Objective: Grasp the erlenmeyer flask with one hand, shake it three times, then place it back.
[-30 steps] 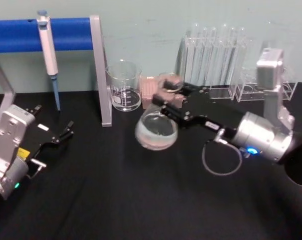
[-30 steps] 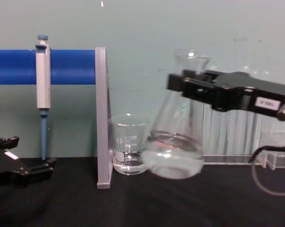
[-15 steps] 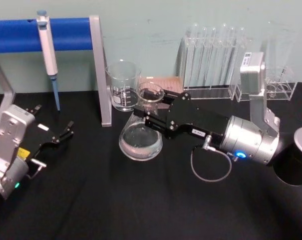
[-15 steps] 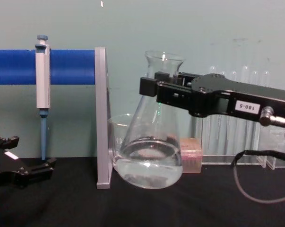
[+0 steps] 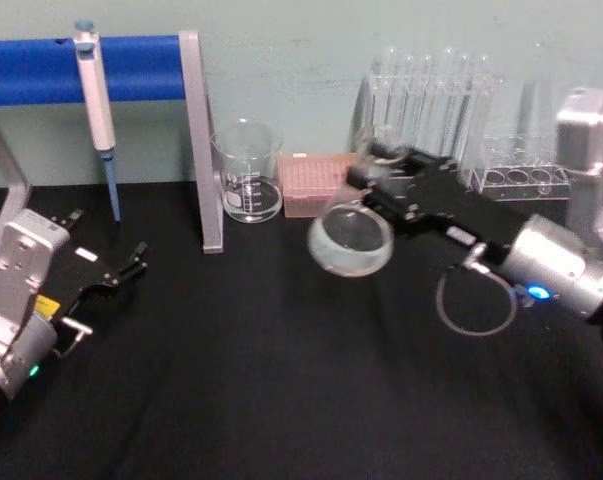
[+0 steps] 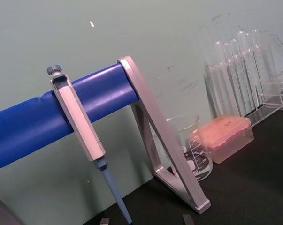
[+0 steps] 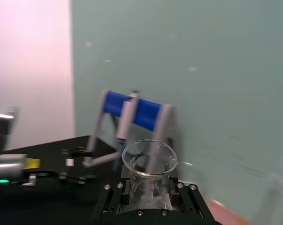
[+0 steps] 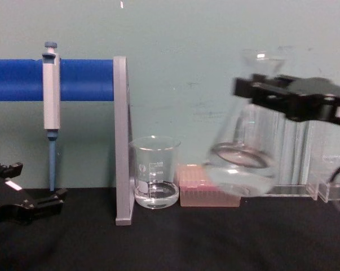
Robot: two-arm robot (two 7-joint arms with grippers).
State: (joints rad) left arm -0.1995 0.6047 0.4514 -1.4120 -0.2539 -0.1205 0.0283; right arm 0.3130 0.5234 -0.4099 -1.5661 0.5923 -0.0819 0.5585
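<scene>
The erlenmeyer flask point(image 5: 351, 240) is a clear glass cone with liquid swirling in its wide base. It hangs tilted above the black table, right of the beaker. My right gripper point(image 5: 383, 183) is shut on its narrow neck. From the chest the flask point(image 8: 241, 166) floats clear of the table in front of the pink box, with the right gripper point(image 8: 259, 90) just under the flared rim. The right wrist view looks down on the flask rim point(image 7: 149, 157), clamped between the black fingers point(image 7: 117, 191). My left gripper point(image 5: 116, 268) rests open at the table's left, also seen low at the left point(image 8: 29, 200).
A glass beaker point(image 5: 248, 172) and a pink tip box point(image 5: 316, 186) stand by the back wall. A rack of test tubes point(image 5: 426, 105) and a second clear rack point(image 5: 521, 178) are behind the right arm. A pipette point(image 5: 94, 95) hangs on the blue stand point(image 5: 131, 65).
The right gripper swung the flask left and down towards the table, then back right and upward. The liquid sloshes. The left arm has not moved.
</scene>
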